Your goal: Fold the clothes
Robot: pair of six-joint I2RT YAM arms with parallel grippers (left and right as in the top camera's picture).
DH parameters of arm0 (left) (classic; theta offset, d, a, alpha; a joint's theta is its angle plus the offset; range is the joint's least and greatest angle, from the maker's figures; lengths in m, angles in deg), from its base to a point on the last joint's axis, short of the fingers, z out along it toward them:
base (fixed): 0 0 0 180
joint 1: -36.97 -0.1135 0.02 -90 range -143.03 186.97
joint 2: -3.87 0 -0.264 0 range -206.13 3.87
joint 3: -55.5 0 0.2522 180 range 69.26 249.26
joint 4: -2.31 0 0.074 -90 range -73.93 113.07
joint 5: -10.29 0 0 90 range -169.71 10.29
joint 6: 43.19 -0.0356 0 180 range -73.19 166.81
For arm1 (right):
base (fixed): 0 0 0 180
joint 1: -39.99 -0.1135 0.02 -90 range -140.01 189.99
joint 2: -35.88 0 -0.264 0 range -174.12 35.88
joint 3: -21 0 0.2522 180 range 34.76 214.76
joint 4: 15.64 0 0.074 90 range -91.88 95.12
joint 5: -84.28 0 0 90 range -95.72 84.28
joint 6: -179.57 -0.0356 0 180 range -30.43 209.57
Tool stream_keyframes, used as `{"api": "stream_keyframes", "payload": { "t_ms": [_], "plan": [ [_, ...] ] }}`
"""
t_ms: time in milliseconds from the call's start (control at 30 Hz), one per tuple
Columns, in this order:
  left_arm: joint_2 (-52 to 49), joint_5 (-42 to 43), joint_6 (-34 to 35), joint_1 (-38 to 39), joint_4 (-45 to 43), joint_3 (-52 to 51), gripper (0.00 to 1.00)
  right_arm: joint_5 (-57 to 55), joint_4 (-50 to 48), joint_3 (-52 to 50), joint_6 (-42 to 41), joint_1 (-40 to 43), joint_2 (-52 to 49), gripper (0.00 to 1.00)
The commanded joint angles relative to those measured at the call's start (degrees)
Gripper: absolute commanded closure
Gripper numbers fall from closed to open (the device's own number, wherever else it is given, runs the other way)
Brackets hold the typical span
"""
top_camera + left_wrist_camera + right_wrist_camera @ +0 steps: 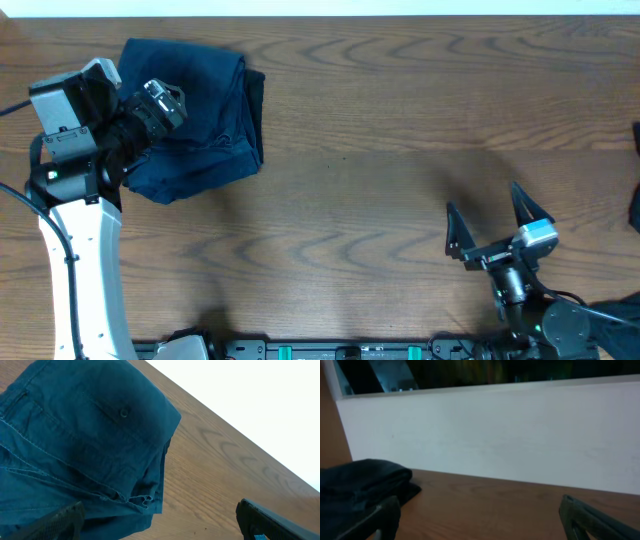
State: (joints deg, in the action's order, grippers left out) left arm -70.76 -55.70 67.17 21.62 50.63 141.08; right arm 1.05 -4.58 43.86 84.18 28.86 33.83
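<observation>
A dark navy garment [205, 115] lies folded in a bundle at the table's far left. In the left wrist view [85, 435] it fills the left side and shows a buttoned pocket and seams. My left gripper [165, 105] hovers over the bundle, open and empty [159, 512]; one finger is over the cloth and the other over bare wood. My right gripper [490, 225] is open and empty near the front right, far from the bundle. In the right wrist view [480, 515] the bundle [360, 485] shows at the left.
Dark shapes sit at the table's right edge [635, 140] and lower down on that edge [634, 210], cut off by the frame. A white wall [495, 435] stands behind the table's far edge. Wood tabletop [380, 160] stretches between the arms.
</observation>
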Motion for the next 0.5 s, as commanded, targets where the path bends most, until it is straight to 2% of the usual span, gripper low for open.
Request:
{"api": "stream_keyframes", "payload": {
  "t_ms": [0,333,467],
  "plan": [
    [-0.2,0.3,-0.1,0.1,0.1,0.3,0.02,-1.6,-2.5,-3.6,0.6,-0.4,1.2,0.01],
    [-0.2,0.3,-0.1,0.1,0.1,0.3,0.02,-4.0,-4.0,-8.6,0.5,0.2,1.7,0.01],
    [-0.2,0.3,-0.1,0.1,0.1,0.3,0.02,-4.3,-1.6,-8.8,0.6,0.5,1.7,0.01]
  ]
}}
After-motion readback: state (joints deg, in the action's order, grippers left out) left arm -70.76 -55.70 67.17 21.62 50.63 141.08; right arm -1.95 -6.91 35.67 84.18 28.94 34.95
